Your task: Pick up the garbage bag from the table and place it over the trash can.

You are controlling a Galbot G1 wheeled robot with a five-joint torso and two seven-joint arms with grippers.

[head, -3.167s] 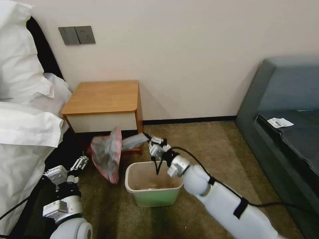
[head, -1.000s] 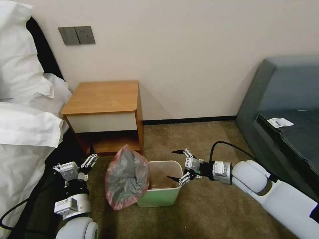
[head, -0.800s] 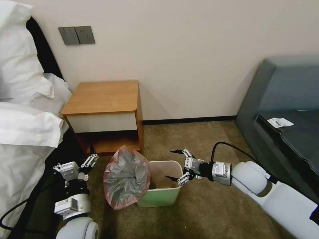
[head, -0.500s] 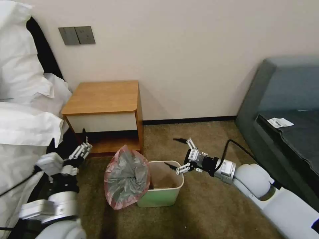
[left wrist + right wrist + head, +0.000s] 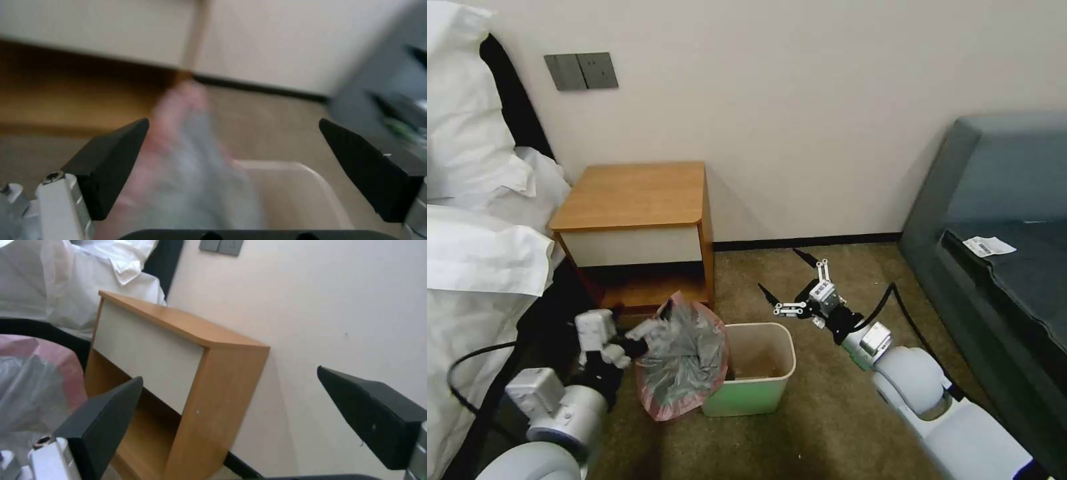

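One garbage bag is seen draped on the outer left side of the one trash can, lower centre of the head view, off the single table; its mouth is not yet stretched over the rim. The left gripper is at the bag, spread wide with nothing held; the right gripper, centre frame, gapes empty.

One garbage bag, one trash can, one table, two tools, one wall plate
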